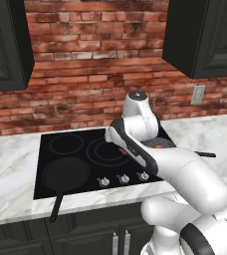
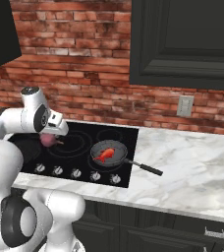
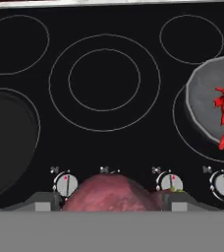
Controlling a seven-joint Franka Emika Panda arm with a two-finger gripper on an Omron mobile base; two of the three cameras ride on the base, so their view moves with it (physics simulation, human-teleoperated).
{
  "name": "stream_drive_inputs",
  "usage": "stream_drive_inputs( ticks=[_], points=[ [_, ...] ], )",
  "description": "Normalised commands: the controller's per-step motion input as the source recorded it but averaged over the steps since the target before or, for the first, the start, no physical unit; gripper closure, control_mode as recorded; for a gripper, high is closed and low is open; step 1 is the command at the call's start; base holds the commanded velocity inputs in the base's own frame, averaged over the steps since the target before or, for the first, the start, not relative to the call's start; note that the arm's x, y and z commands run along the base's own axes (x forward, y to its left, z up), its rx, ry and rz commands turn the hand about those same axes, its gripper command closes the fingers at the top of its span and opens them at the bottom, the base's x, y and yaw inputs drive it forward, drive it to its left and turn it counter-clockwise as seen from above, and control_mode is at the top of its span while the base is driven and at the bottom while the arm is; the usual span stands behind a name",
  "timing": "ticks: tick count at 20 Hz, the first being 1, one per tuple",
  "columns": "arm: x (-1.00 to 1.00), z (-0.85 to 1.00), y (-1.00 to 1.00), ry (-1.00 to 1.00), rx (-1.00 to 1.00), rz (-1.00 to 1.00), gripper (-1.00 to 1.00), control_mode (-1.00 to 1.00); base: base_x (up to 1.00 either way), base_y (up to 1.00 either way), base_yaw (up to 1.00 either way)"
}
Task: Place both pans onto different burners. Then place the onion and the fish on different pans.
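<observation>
Where brick [image 1: 85, 64] backs glossy cooktop [image 1: 85, 149]

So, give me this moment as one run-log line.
fingers: shut on onion | fish: in smaller pan, right burner | larger pan: front-left burner, no food | next: probably onion to larger pan

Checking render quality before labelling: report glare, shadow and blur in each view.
Left base view: sharp, even light, cooktop glossy without harsh glare. Right base view: soft shading, fish crisp. Hand view: onion at the claw looms large and soft-edged; burner rings stay clear.
</observation>
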Motion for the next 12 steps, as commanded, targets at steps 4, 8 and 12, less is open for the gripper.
stream_drive_inputs(
  ticks=[4, 8, 12],
  points=[
    [0.0, 0.12, 0.8, 0.0, 0.0, 0.06, 1.0, -1.0, 0.0, 0.0, 0.0],
    [0.0, 0.0, 0.82, 0.02, 0.0, 0.08, 1.0, -1.0, 0.0, 0.0, 0.0],
    [0.01, 0.0, 0.77, 0.03, 0.0, 0.08, 1.0, -1.0, 0.0, 0.0, 0.0]
  ],
)
